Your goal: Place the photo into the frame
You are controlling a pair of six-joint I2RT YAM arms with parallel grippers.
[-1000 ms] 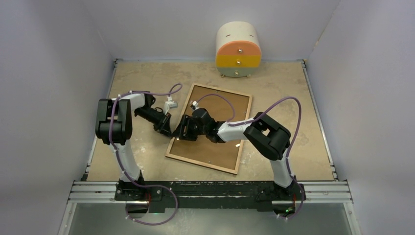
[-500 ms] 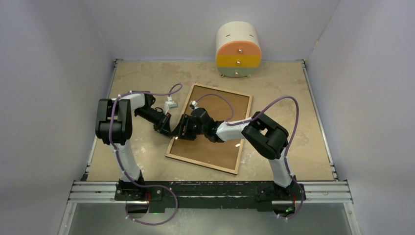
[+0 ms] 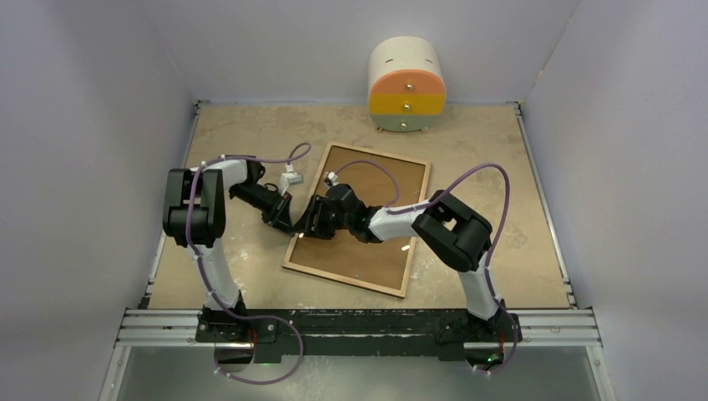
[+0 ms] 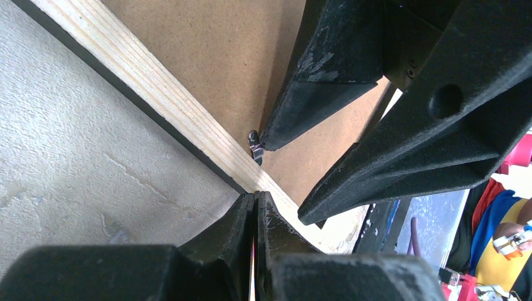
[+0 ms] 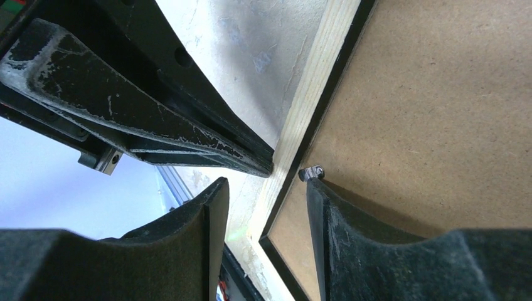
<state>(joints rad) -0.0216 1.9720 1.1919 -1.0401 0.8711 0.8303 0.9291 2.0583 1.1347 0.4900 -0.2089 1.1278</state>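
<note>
Tab (image 5: 312,172) of metal against one finger of right gripper (image 5: 266,185), jaws partly apart, empty. Left gripper (image 4: 255,199) shut, empty, at rail of frame (image 4: 150,88). Frame face-down, picture centre, long axis up-down; photo unseen, likely beneath backing board (image 5: 439,125).

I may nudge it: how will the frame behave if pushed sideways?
The frame lies flat and looks thin, so it would probably slide or pivot, not tip. Its wood rail looks stiff, unlikely to flex. The shut left claw seems to rest on that rail and may pin it.
</note>
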